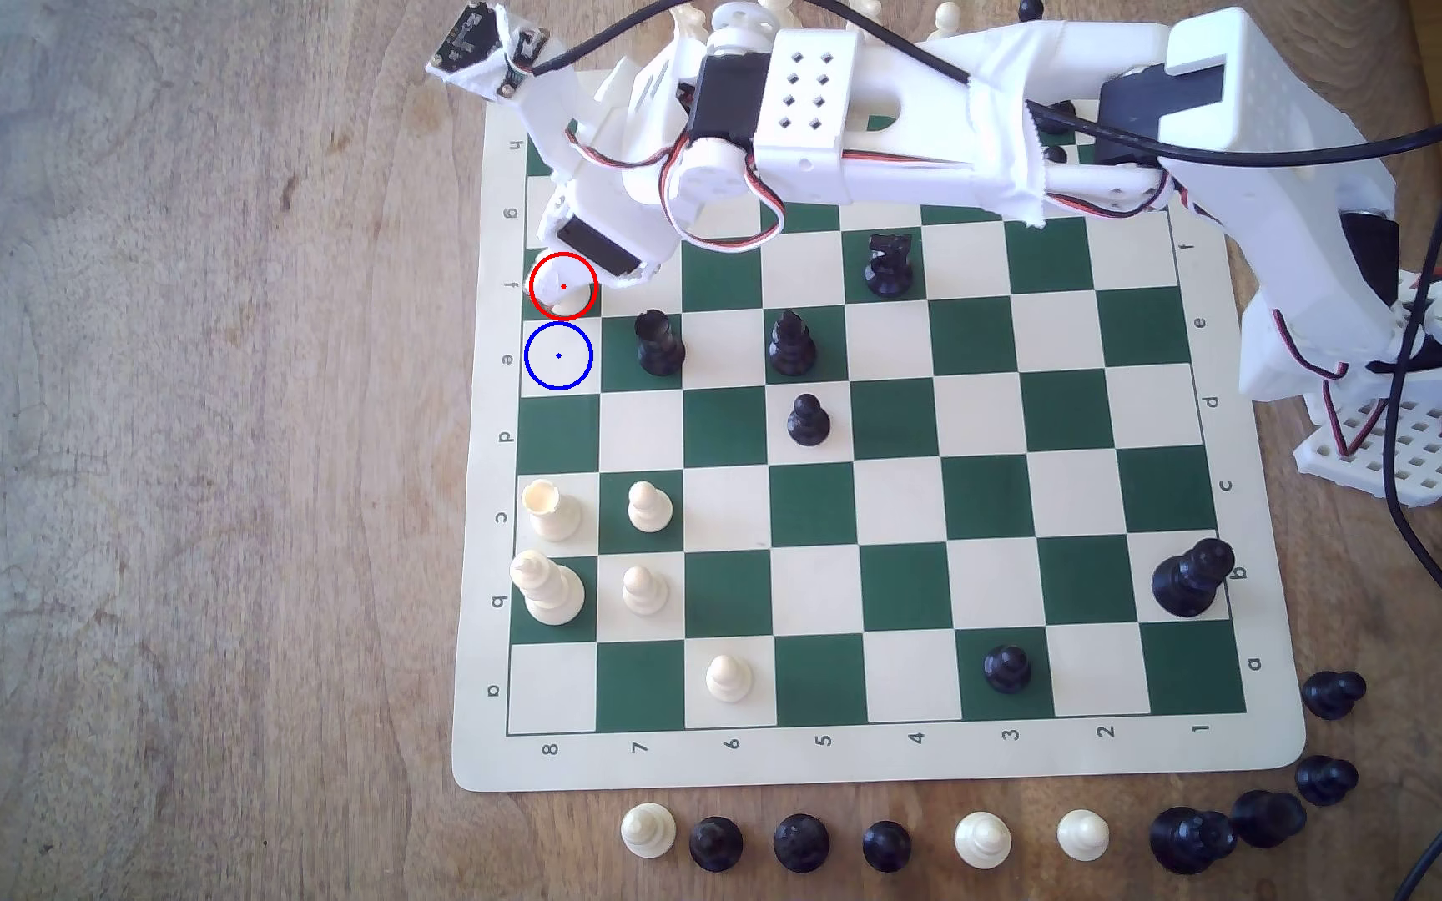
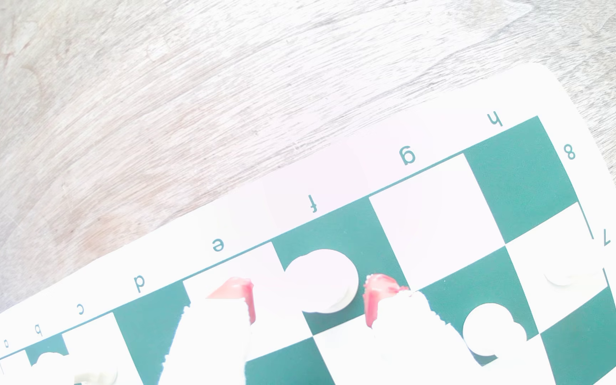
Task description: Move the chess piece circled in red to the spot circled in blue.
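The hand (image 2: pixel 308 303) is low over the board's (image 1: pixel 900 762) edge column, with its two red-tipped fingers (image 2: pixel 375 296) spread on either side of the chess piece circled in red (image 2: pixel 321 279). Neither finger touches the piece; there is a gap on both sides. The piece stands on the green square of row f, partly hidden under the hand in the exterior view. The spot circled in blue (image 1: pixel 559 356) is the next cream square just beside the hand, in row e.
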You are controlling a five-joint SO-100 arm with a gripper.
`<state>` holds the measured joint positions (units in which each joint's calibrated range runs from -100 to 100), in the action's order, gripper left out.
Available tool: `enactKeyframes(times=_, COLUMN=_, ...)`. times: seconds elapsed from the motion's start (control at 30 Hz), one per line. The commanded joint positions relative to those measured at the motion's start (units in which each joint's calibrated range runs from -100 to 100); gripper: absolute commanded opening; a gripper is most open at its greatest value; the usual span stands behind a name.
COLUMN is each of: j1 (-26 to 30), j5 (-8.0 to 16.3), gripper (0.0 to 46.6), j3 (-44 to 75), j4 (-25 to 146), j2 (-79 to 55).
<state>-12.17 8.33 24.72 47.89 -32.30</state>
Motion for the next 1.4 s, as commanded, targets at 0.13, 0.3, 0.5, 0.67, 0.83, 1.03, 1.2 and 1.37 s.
enactKeyframes(times=0.13, j1=0.32, j5=-0.29, gripper=16.6, j3=8.92, j4=0.10, j2=-1.40)
enactKeyframes(times=0.3, j1=0.71, j5=-0.29, gripper=16.0, j3=10.10, j4=0.27, j2=-2.17)
enactKeyframes(times=0.5, j1=1.26, j5=-0.29, gripper=15.5, j3=11.18, j4=0.35, j2=-2.67)
enactKeyframes(times=0.67, j1=1.26, j5=-0.34, gripper=15.4, j3=11.73, j4=0.43, j2=-3.44)
enactKeyframes(times=0.83, j1=1.10, j5=-0.34, gripper=14.8, j3=11.73, j4=0.43, j2=-3.78)
enactKeyframes(times=1.03, j1=1.10, j5=-0.49, gripper=12.8, j3=11.82, j4=0.43, j2=-3.95)
enactKeyframes(times=1.2, j1=1.10, j5=-0.59, gripper=8.8, j3=11.91, j4=0.60, j2=-3.95)
enactKeyframes(times=1.37, j1=1.10, j5=-0.63, gripper=4.1, j3=11.91, j4=0.68, j2=-3.95)
